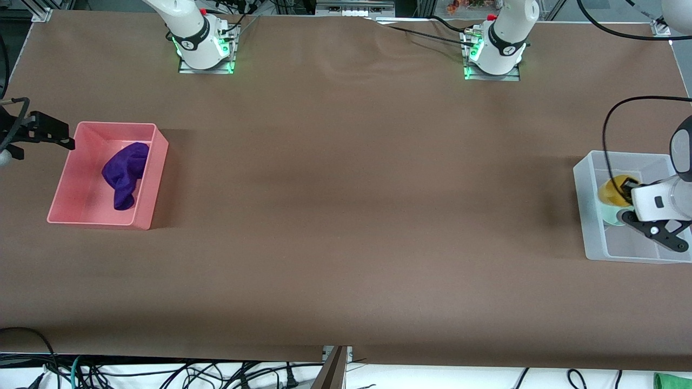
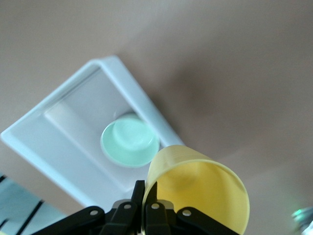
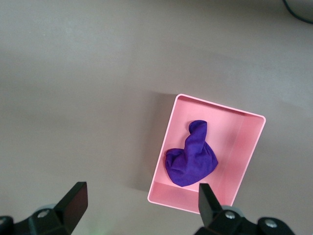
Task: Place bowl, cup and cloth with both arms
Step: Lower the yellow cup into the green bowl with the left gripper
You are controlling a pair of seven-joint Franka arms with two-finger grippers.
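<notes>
The purple cloth lies crumpled in a pink bin toward the right arm's end of the table; it also shows in the right wrist view. My right gripper is open and empty, up in the air beside that bin's edge. The mint-green bowl sits in a white translucent bin toward the left arm's end. My left gripper is shut on the rim of the yellow cup and holds it tilted over the white bin, by the bowl.
The brown table stretches between the two bins. The arm bases stand along the table's edge farthest from the front camera. A black cable loops over the white bin.
</notes>
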